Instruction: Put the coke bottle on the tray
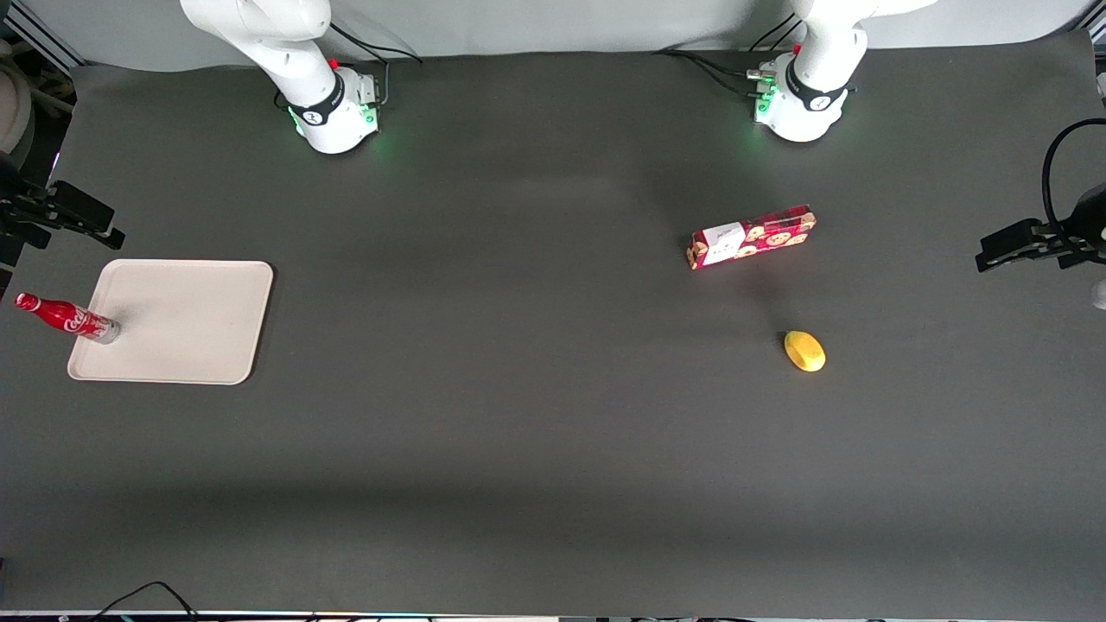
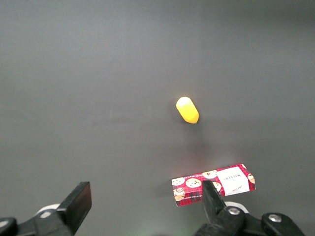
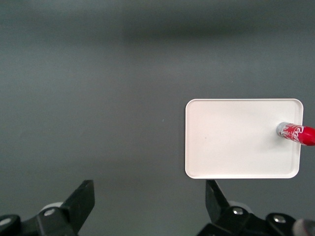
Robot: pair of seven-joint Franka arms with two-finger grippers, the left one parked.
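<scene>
Coke bottle [image 1: 66, 317] upright on tray [image 1: 186, 321]; tool [image 3: 147, 204] wide open, empty, above table.

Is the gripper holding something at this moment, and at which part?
Nothing is held. The gripper is open and empty, up above the table; the coke bottle stands on the tray.

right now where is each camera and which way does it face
Front view: high over the table, facing both arm bases; tray, coke bottle, cookie box, lemon, open right pincer.
Left wrist view: looks down past the parked arm's fingers at box and lemon.
Right wrist view: looks down past the pincer fingers at tray and bottle.
Front shares these with each wrist view.
</scene>
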